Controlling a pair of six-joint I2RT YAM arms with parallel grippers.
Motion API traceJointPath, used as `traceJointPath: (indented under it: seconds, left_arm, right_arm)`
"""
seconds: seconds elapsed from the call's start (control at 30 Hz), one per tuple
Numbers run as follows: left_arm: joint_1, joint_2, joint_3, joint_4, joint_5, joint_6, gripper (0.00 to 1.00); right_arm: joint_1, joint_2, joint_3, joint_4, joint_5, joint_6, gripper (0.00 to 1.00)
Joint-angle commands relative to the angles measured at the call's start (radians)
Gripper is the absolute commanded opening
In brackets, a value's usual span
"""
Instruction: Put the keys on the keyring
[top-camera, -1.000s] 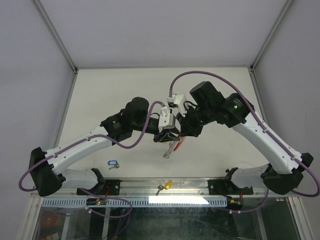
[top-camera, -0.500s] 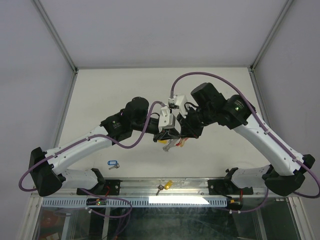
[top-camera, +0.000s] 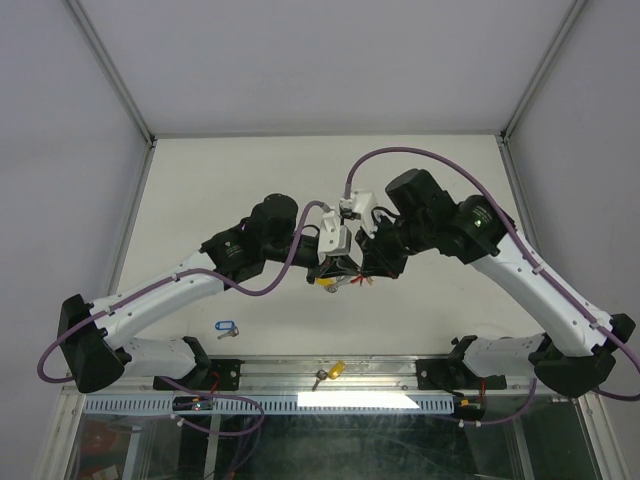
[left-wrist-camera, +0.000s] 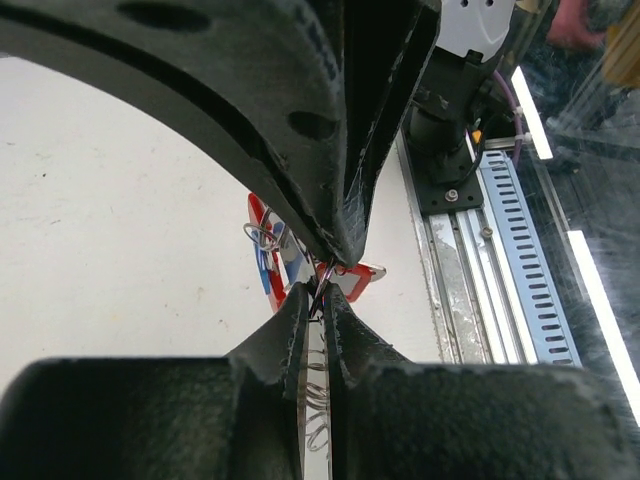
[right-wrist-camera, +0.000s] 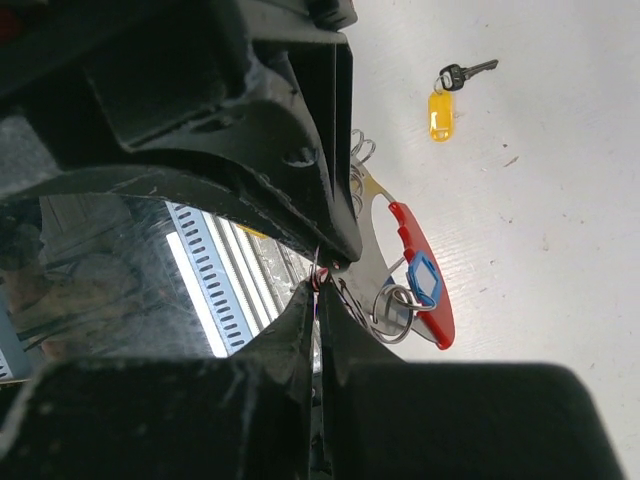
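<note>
Both arms are meeting tip to tip above the desk (top-camera: 200, 180). The left jaws are pinching shut on a thin silver ring of the keyring (right-wrist-camera: 441, 318), and the right jaws are clamping closed on the same keyring from the opposite side, so the two pairs are almost touching. Its red band is hanging just beyond the jaws, carrying a blue-tagged key (right-wrist-camera: 423, 279). A yellow-tagged key (right-wrist-camera: 441, 104) is lying on the desk well apart from the jaws, and a loose blue key (top-camera: 224, 327) is resting far from them, near the left arm's base.

Glossy red plastic keyring (right-wrist-camera: 412, 235) with shiny metal rings (right-wrist-camera: 395, 305).
</note>
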Motion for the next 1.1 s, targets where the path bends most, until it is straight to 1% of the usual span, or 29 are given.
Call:
traceJointPath:
  seconds: [0.0, 0.1, 0.2, 0.3, 0.43, 0.67, 0.8, 0.9, 1.0, 1.07]
  left_arm:
    - [-0.013, -0.003, 0.045, 0.044, 0.005, -0.020, 0.00]
    - [-0.013, -0.012, 0.042, 0.051, 0.016, -0.020, 0.01]
    - [-0.013, -0.030, 0.034, 0.061, 0.020, -0.020, 0.19]
    - [-0.013, -0.042, 0.034, 0.064, 0.020, -0.018, 0.28]
    - [-0.013, -0.049, 0.034, 0.064, 0.023, -0.014, 0.30]
    - [-0.013, -0.040, 0.038, 0.056, 0.029, -0.010, 0.25]
    - [-0.014, -0.038, 0.041, 0.057, 0.031, -0.010, 0.19]
    - [-0.013, -0.034, 0.042, 0.057, 0.030, -0.011, 0.11]
    - [-0.013, -0.032, 0.044, 0.057, 0.031, -0.011, 0.00]
    - [-0.013, -0.033, 0.043, 0.056, 0.026, -0.012, 0.00]
  right_arm:
    - [0.004, -0.057, 0.002, 0.092, -0.019, 0.007, 0.00]
    - [0.004, -0.056, 0.002, 0.079, -0.001, 0.000, 0.00]
    - [0.004, -0.048, -0.004, 0.055, 0.012, -0.010, 0.00]
    - [0.003, -0.045, -0.014, 0.047, 0.010, -0.012, 0.00]
    - [0.004, -0.050, -0.017, 0.047, 0.014, -0.014, 0.00]
    - [0.004, -0.049, -0.011, 0.047, 0.012, -0.012, 0.00]
    - [0.004, -0.046, -0.012, 0.050, 0.006, -0.012, 0.00]
    - [0.004, -0.049, -0.017, 0.059, 0.001, -0.011, 0.00]
    - [0.004, -0.052, -0.020, 0.066, -0.005, -0.009, 0.00]
    - [0.004, -0.053, -0.023, 0.067, -0.005, -0.009, 0.00]
